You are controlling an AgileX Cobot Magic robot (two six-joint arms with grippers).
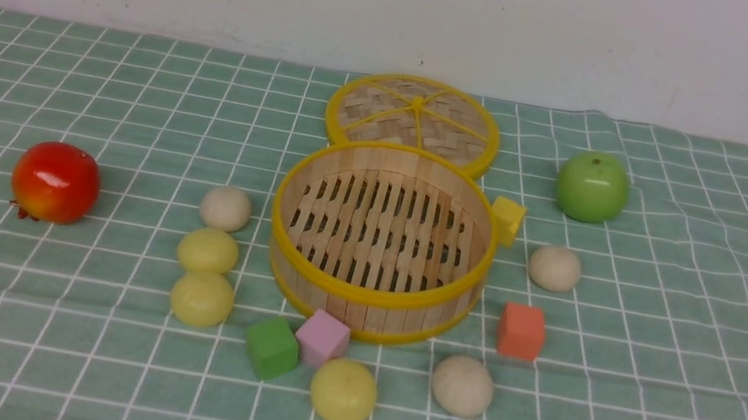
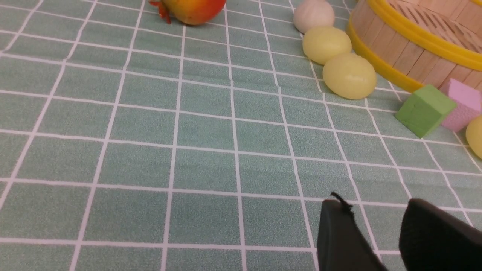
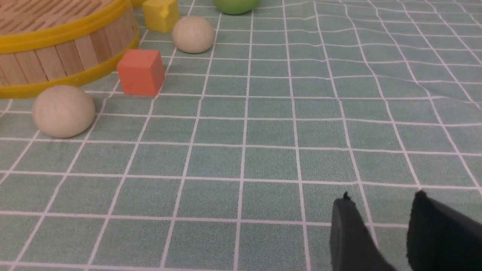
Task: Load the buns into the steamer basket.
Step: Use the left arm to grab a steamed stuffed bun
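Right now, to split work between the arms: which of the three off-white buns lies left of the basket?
The off-white bun behind the two yellow buns, left of the steamer basket; the other two off-white buns lie on its right.

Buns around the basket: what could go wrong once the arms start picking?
1. The two yellow buns left of the steamer basket touch; gripping one may roll the other away.
2. The front yellow bun sits close beside the green cube and pink cube; jaws could snag them.
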